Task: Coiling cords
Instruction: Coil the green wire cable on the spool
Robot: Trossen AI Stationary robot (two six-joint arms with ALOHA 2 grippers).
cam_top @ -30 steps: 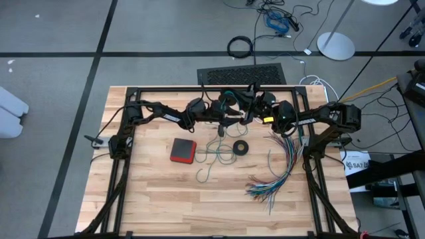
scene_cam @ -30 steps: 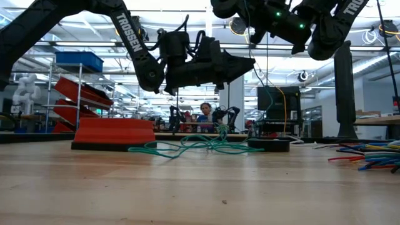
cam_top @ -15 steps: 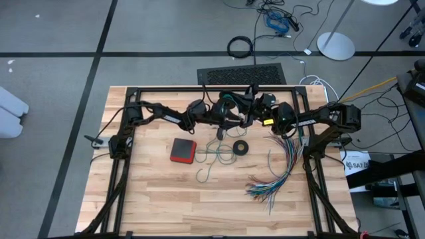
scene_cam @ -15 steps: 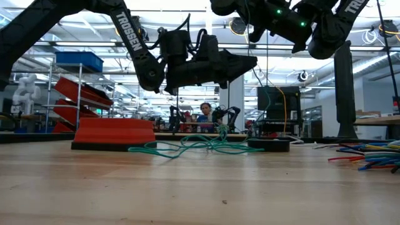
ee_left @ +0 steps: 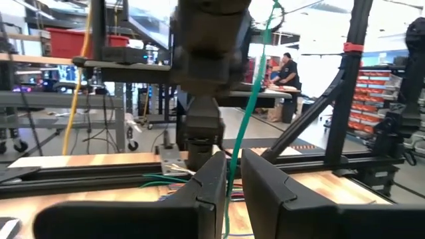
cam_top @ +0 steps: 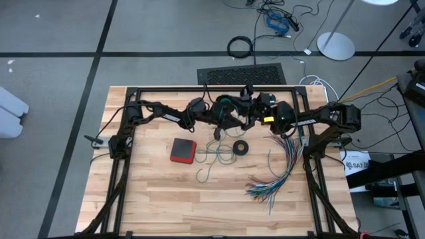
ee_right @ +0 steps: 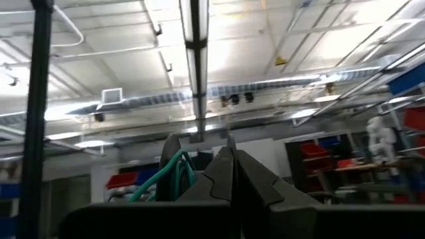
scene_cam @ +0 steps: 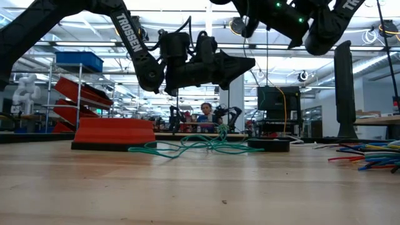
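Now, two arms meet above the tabletop's (cam_top: 153, 192) far side. Clearly seen is the thin teal cord (ee_left: 250, 106), running taut up between the left gripper's (ee_left: 229, 174) jaws, which stand narrowly spread around it, its loose tangle lying below beside one red box (cam_top: 182, 150) and one black ring (cam_top: 240, 147). Right gripper (ee_right: 229, 169), jaws pressed together, holds teal loops. One fan of wires (cam_top: 279, 169) lies right.

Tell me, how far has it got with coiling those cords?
Early days. Done: a few teal loops sit beside the right tool, which is shut. In hand: the left tool has the teal cord running between its fingers, raised above the table. Left: most of that cord still sprawls loose on the wood. The white cord lies looped near the table's far right corner.
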